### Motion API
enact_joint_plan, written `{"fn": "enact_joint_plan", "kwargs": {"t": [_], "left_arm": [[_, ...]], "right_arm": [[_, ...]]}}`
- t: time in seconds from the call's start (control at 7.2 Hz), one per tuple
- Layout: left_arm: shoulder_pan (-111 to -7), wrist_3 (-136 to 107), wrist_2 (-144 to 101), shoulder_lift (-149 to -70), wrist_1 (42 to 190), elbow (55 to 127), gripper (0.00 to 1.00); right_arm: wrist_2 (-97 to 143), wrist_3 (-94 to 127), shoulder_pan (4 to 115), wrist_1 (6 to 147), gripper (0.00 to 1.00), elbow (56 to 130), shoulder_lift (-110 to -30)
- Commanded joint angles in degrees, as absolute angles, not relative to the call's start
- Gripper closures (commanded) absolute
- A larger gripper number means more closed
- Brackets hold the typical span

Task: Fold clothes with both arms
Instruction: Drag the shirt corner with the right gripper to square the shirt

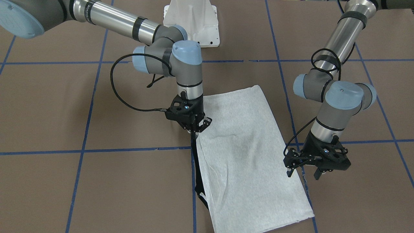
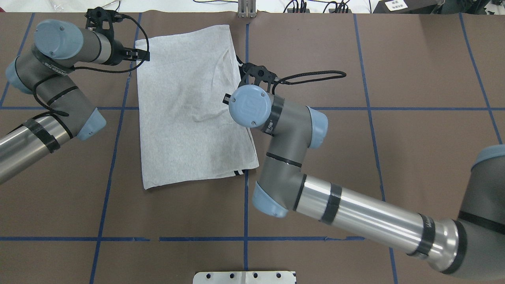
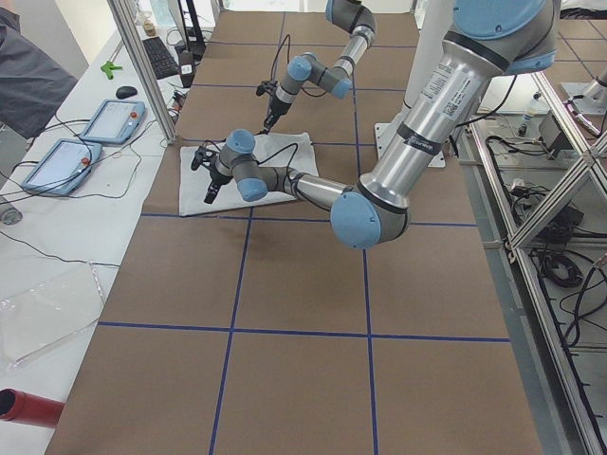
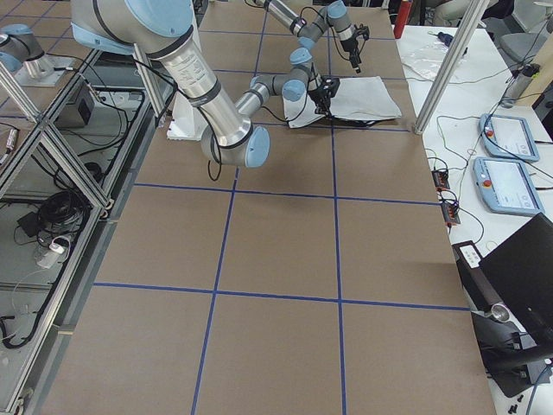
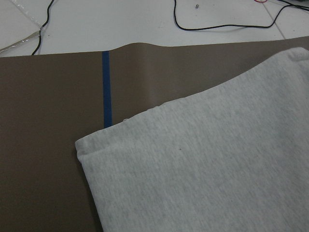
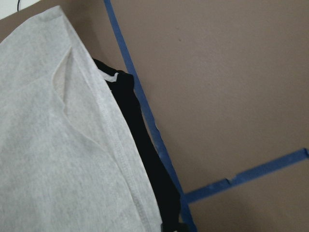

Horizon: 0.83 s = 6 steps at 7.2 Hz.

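Left gripper (image 2: 143, 55), fingers apart, hovers at the far corner of the folded grey T-shirt (image 2: 185, 110), which lies flat on the table. Right gripper (image 1: 195, 130) is at its opposite edge; its fingers are together. Each gripper should pinch all layers before lifting.

T-shirt (image 1: 245, 145) print hidden inside fold.

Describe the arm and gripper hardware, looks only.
Both the left arm and right arm are silver tubes with grey elbow and wrist housings, round light-blue joint caps and black strap bands; small lettering marks the right arm's tube. A black braided cable loops loosely to each wrist. The left gripper and right gripper are black, skeletal, two-fingered.
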State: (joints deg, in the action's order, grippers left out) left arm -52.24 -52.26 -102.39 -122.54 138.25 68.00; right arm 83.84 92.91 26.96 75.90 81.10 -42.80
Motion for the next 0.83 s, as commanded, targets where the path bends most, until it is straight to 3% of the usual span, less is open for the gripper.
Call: {"fn": "enact_joint_plan", "kwargs": {"t": [0.0,0.14,0.56,0.69], "left_arm": [[-52.21,-52.73,-102.48,-121.30,138.87,69.42,0.00],[-51.95,-52.91,-102.48,-120.33,138.87,70.74,0.00],[-51.94,-53.17,-102.57,-119.53,138.78,71.81,0.00],[-51.94,-53.26,-102.66,-119.44,138.78,71.81,0.00]], "right_arm": [[80.97,93.43,21.47,79.80,1.00,99.16,-56.71],[80.86,92.99,21.27,79.72,1.00,101.32,-60.78],[80.69,86.61,22.49,79.80,1.00,100.64,-61.61],[80.51,86.05,22.76,79.80,0.61,100.63,-61.61]]}}
